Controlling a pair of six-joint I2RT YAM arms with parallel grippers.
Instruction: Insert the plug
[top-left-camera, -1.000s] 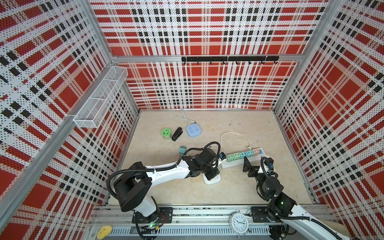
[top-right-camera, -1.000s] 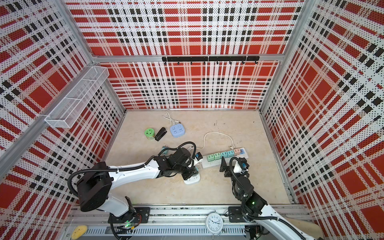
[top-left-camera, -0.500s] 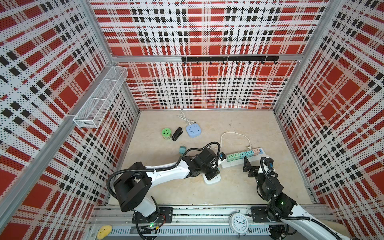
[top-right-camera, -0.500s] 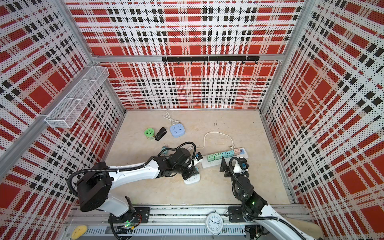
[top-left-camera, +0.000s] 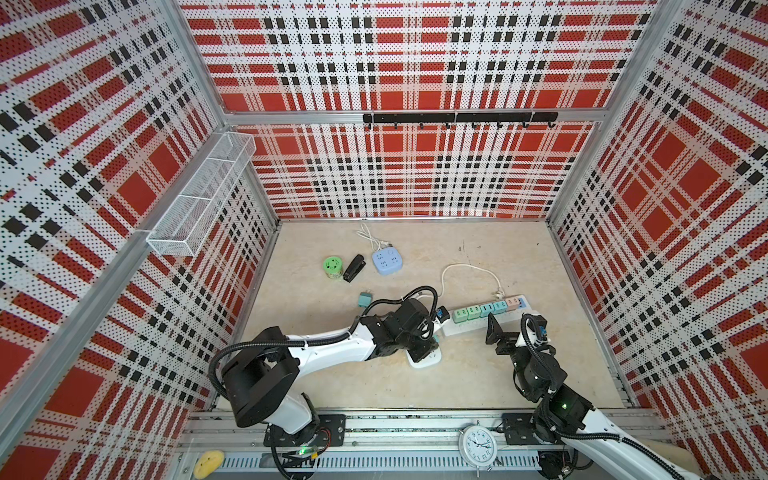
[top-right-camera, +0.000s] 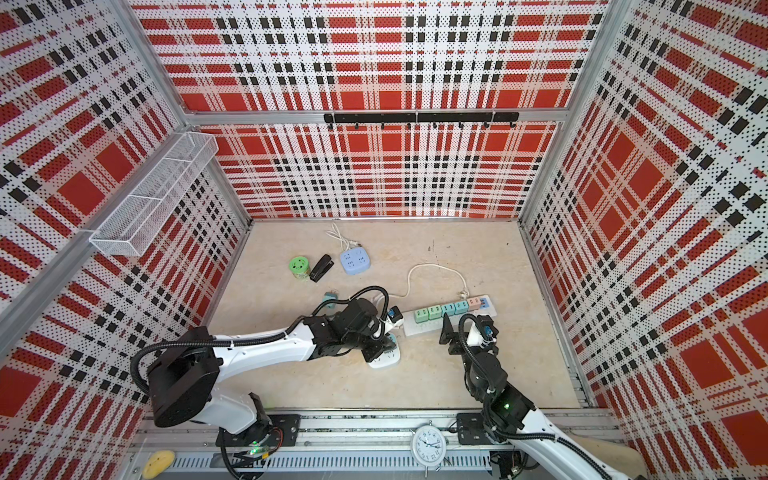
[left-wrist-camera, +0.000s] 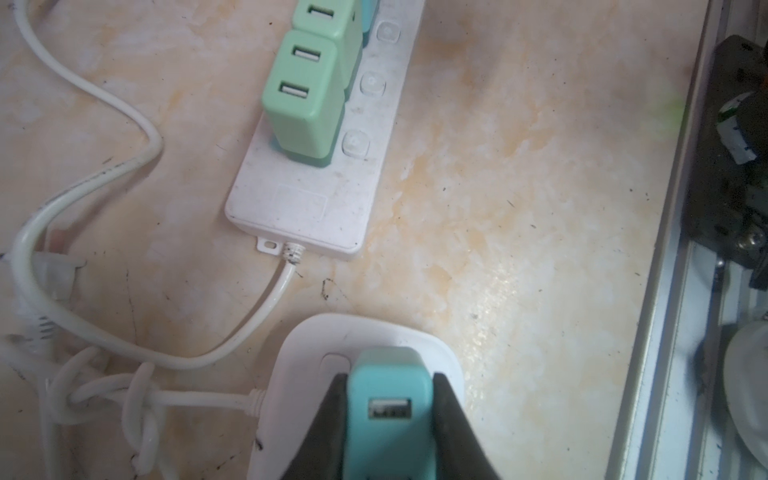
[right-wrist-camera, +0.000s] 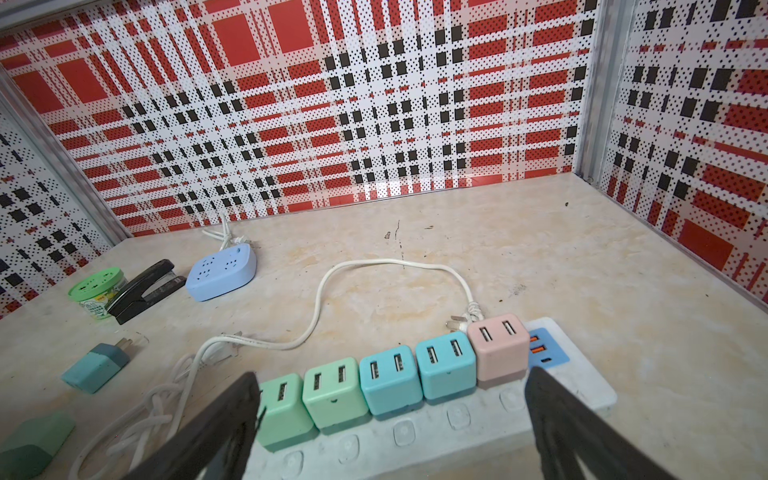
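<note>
Three perforated walls in red, black and white plaid close in a beige marbled desk. A wire basket hangs on the left-hand wall and a black hook rail on the back one. Toward the back of the desk lie a green round can, a black stapler and a blue socket block. An alarm clock sits on the front rail.

Reaching low from the front left corner to mid-desk, the left arm has its wrist bent downward. Its left pincer is clamped on the teal plug, a USB charger cube. The plug stands on top of the white rounded socket block; whether its prongs are seated is hidden.

Rising from the front right, the right arm points toward the back wall. Its right pincer is spread wide and holds nothing. It hovers at the near edge of the long white power strip, where five charger cubes are plugged in a row.
</note>
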